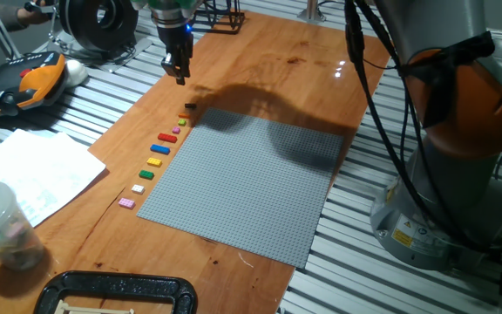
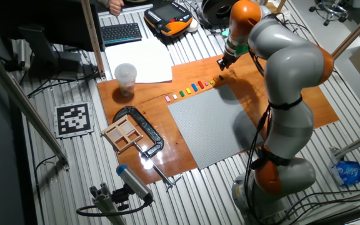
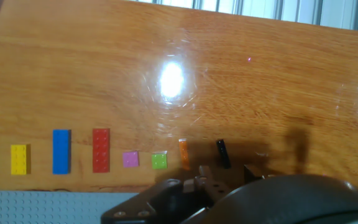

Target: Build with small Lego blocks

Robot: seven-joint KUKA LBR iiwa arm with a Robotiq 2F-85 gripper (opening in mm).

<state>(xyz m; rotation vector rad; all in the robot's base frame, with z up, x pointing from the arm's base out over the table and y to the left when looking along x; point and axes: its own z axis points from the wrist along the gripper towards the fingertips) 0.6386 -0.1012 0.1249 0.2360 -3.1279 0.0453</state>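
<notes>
The small Lego blocks lie in a row on the wooden board along the left edge of the grey baseplate (image 1: 251, 183). The row runs from a black block (image 1: 190, 106) through orange (image 1: 184, 119), red (image 1: 169, 137), blue (image 1: 160, 149) and yellow (image 1: 154, 161) to a pink one (image 1: 126, 202). My gripper (image 1: 179, 80) hangs above the board just beyond the black block, touching none of them. The hand view shows the black block (image 3: 222, 154), orange (image 3: 184, 154), small green (image 3: 159, 160), pink (image 3: 130, 159), red (image 3: 101, 150) and blue (image 3: 61, 151) blocks. The fingers show at the bottom there.
A clear plastic cup (image 1: 3, 227) and sheets of paper (image 1: 33, 170) sit at the board's left. A black clamp (image 1: 116, 292) lies by the near edge. An orange handheld pendant (image 1: 24, 83) lies at the far left. The arm's base (image 1: 447, 201) stands to the right.
</notes>
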